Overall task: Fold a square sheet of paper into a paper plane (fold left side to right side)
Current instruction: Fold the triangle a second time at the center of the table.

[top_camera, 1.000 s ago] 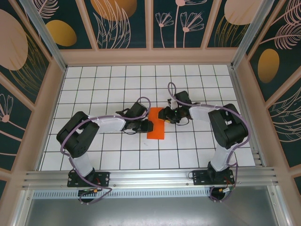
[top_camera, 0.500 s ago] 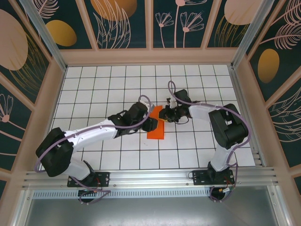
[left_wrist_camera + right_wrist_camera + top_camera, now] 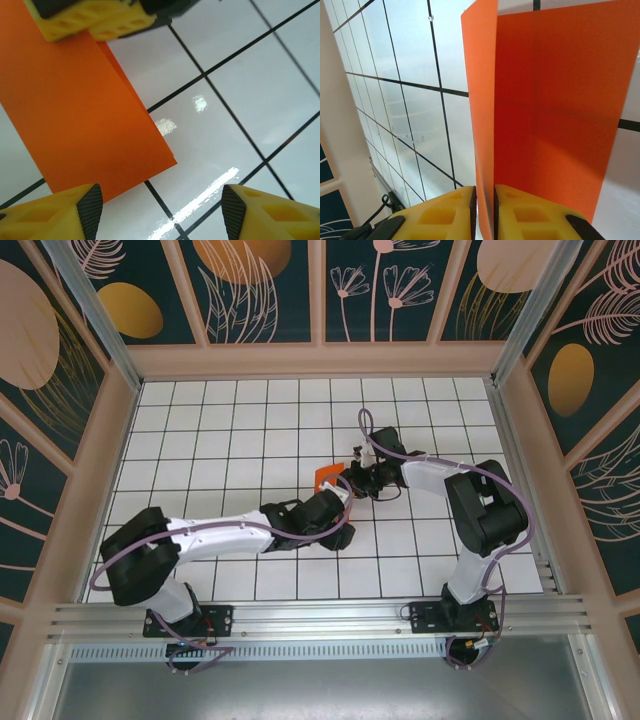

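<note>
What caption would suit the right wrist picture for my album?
The right hand pinches the folded orange sheet of paper by its edge over the white tiled table.

Bright overhead light glints off glossy tiles (image 3: 200,103); wrist views seem slightly soft

Bright orange square sheet of paper (image 3: 75,115), white table (image 3: 250,410) with black grid lines, yellow fingers (image 3: 45,215) with black pads (image 3: 91,205), white-and-black arms (image 3: 220,533), teal wall panels (image 3: 270,290) with peach and gold plant motifs
</note>
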`<state>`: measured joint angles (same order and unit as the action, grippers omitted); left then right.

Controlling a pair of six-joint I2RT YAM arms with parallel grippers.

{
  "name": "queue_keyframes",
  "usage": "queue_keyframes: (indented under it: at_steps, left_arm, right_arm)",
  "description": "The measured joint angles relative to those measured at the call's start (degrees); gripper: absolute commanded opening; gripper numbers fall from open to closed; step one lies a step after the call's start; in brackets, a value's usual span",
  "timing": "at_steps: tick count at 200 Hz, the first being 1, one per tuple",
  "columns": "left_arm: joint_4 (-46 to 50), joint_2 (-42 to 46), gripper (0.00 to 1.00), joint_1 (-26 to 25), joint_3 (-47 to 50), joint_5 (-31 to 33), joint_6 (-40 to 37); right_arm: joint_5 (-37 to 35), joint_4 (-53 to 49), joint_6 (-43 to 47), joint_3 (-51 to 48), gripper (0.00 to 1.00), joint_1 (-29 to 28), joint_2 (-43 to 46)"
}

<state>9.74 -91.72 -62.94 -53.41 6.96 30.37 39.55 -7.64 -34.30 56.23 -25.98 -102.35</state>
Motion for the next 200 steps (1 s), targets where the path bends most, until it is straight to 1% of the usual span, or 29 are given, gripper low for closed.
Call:
queue_keyframes:
  at_steps: [36, 63, 92, 149, 200]
  left_arm:
    - [2.05, -5.03, 0.72, -1.22, -3.98, 2.84, 0.42]
    - [3.13, -7.32, 0.76, -1.40, -6.58, 4.94, 0.90]
    - [4.94, -10.97, 0.76, -1.73, -9.88, 7.10, 0.98]
    - [9.27, -14.95, 0.67, -2.49, -13.75, 10.21, 0.98]
    - [10.86, -14.95, 0.51, -2.49, -14.12, 10.29, 1.05]
  right_arm:
    - [0.00, -0.35, -0.44, 0.00, 0.19, 0.00, 0.00]
    - [0.00, -0.35, -0.61, 0.00, 0.19, 0.00, 0.00]
    - [0.02, -0.33, -0.63, 0.00, 0.19, 0.00, 0.00]
    - [0.00, -0.33, -0.66, 0.00, 0.19, 0.00, 0.00]
    - [-0.04, -0.33, -0.61, 0.00, 0.19, 0.00, 0.00]
